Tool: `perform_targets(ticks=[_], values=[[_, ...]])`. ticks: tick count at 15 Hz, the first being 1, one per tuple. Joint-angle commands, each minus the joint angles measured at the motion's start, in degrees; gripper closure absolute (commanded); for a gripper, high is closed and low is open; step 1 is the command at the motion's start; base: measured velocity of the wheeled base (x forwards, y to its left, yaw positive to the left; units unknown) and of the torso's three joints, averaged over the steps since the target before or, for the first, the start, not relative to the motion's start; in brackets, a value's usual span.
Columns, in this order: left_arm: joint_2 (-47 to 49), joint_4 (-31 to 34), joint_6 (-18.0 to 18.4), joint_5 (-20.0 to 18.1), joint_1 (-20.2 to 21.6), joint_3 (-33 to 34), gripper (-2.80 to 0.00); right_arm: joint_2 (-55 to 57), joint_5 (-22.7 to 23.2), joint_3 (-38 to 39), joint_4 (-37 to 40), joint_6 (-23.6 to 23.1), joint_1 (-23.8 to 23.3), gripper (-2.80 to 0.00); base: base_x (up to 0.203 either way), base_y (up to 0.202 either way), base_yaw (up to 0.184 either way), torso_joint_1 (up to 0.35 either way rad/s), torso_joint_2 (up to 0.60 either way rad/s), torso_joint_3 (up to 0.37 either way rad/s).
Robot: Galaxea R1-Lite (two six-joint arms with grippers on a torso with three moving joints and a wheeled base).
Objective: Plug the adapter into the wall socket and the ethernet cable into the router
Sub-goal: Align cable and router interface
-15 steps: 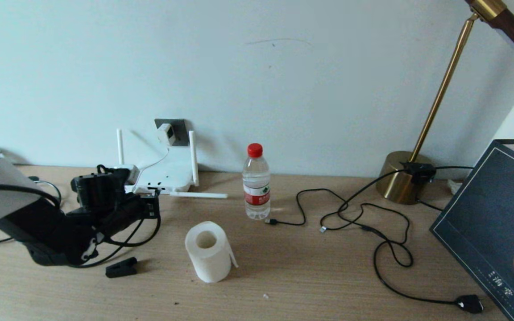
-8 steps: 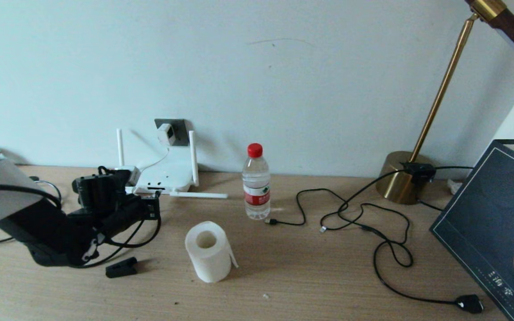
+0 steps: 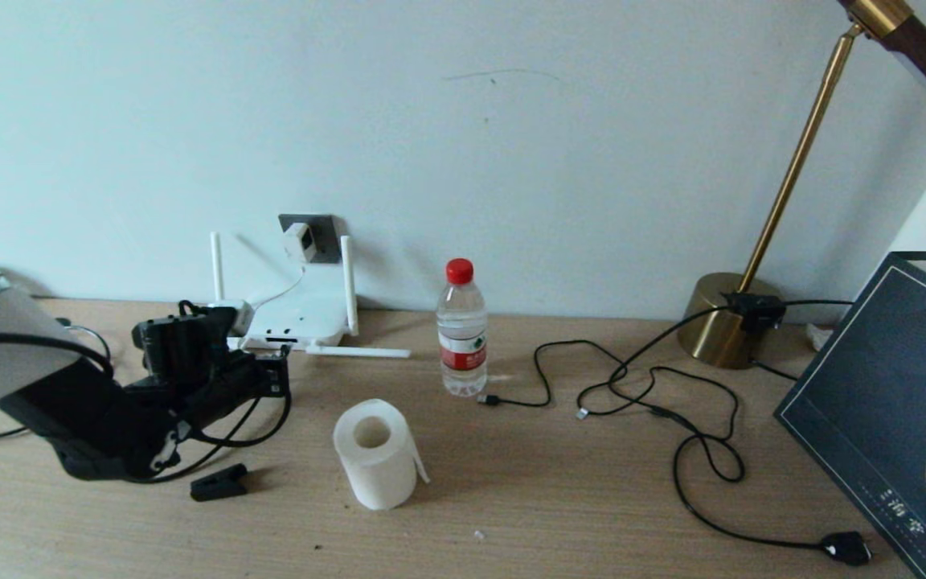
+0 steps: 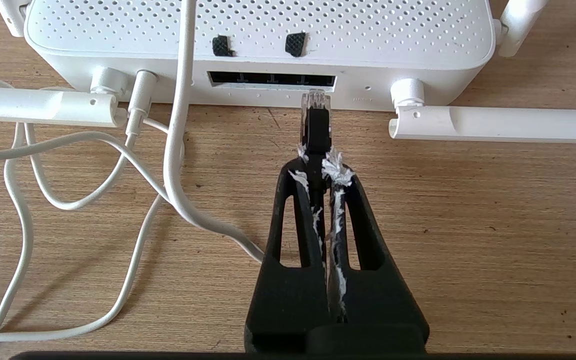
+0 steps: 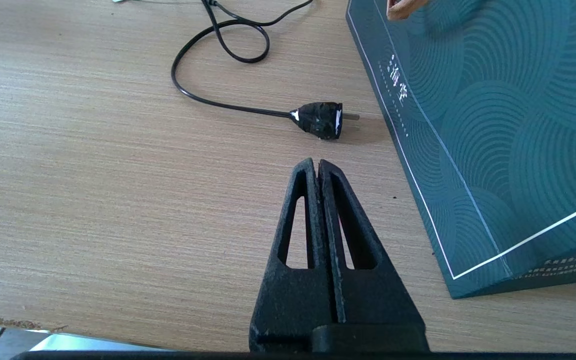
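The bottle (image 3: 461,330) looks full. The left gripper (image 4: 318,162) pinches the cable (image 4: 316,122), its clip at the router (image 4: 248,45) port. The adapter (image 3: 299,240) sits in the socket (image 3: 317,223). The right gripper (image 5: 316,167) is closed, holding nothing. Nothing has moved since before.

The router (image 3: 302,318) sits at the back of the bench (image 3: 511,498), against the wall, directly under the wall socket (image 3: 308,227) with the adapter (image 3: 297,240) in it. At the router's three o'clock stands a bottle (image 3: 461,330); at its five o'clock lies a paper roll (image 3: 376,454).
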Motion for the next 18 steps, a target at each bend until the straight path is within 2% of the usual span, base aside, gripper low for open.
perform_targets(ticks=[1, 18], values=[[0.3, -0.3, 0.0, 0.0, 0.0, -0.1, 0.0, 0.0, 0.0, 0.0, 0.1, -0.1, 0.0, 0.0, 0.0, 0.0, 0.0, 0.0, 0.0, 0.0], [0.4, -0.3, 0.0, -0.1, 0.0, -0.8, 0.0, 0.0, 0.0, 0.0, 0.1, -0.1, 0.0, 0.0, 0.0, 0.0, 0.0, 0.0, 0.0, 0.0]])
